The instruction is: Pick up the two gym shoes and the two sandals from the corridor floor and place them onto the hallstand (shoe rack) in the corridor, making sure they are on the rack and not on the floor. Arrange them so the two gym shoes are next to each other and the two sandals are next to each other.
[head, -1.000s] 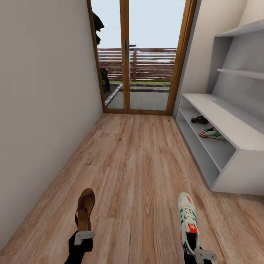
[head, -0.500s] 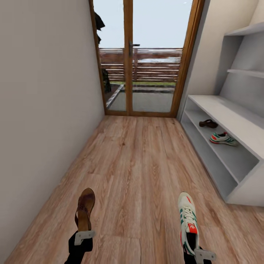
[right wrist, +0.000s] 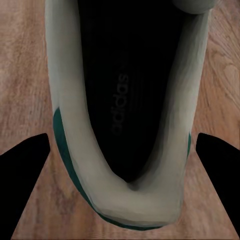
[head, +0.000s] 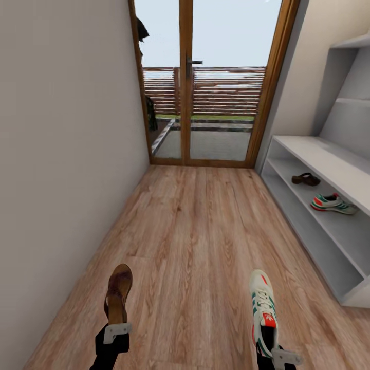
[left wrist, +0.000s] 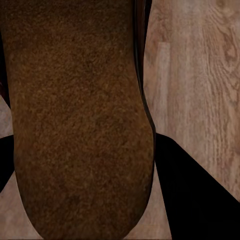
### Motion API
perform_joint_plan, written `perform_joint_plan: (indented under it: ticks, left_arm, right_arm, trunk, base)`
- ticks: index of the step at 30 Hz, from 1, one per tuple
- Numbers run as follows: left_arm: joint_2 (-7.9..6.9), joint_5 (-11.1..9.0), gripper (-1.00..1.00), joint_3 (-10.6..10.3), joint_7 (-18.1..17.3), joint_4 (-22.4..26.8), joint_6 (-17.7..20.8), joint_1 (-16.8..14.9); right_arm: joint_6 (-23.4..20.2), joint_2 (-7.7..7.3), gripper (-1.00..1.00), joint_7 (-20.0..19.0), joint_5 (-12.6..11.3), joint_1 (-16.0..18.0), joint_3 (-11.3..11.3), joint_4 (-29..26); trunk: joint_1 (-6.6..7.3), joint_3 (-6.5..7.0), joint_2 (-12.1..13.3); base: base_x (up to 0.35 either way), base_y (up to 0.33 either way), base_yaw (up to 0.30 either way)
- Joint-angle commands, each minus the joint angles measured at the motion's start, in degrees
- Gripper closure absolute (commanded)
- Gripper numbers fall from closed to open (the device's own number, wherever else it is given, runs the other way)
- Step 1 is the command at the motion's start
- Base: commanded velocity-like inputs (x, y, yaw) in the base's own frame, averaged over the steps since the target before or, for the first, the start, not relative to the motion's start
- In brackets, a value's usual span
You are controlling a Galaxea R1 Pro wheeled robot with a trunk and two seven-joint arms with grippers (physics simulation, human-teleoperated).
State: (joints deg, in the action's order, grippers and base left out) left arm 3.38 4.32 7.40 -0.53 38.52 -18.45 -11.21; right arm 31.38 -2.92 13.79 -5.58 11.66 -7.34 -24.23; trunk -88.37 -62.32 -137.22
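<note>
My left gripper is shut on a brown sandal, toe pointing forward, held over the corridor floor. Its tan footbed looms large in the left wrist view. At the lower right, my right gripper is shut on a white gym shoe with green stripes and a red tongue patch. In the right wrist view the shoe's heel opening sits between the dark fingers. On the hallstand at the right, the middle shelf holds another sandal and another gym shoe, a little apart.
A glazed wooden double door closes the corridor's far end, with a fence outside. A plain wall runs along the left. Wall shelves hang above the hallstand. Bare plank floor stretches ahead between wall and rack.
The whole picture has shifted: the door and rack have slid rightward and look nearer, so the camera has moved. Both held shoes keep their places in the grippers.
</note>
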Motion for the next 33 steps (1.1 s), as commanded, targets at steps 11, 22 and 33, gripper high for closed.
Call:
perform_joint_plan:
  ticks: [11,22,33]
  left_arm:
    - [0.05,0.6,1.00,0.3,0.0,0.0,-0.2,0.0]
    - [0.12,0.6,1.00,0.3,0.0,0.0,-0.2,0.0]
    - [0.13,0.6,1.00,0.1,0.0,0.0,-0.2,0.0]
  right_arm:
    - [0.3,-0.07,1.00,0.4,-0.6,0.0,-0.5,-0.1]
    - [0.3,-0.07,1.00,0.4,-0.6,0.0,-0.4,-0.3]
    - [0.3,-0.07,1.00,0.4,-0.7,0.0,-0.4,-0.2]
  trunk:
    - [-0.02,-0.04,0.0]
    - [-0.02,-0.04,0.0]
    - [-0.02,-0.04,0.0]
  base:
    - [0.309,0.179,0.000]
    - [0.313,0.158,0.000]
    - [0.336,0.011,-0.032]
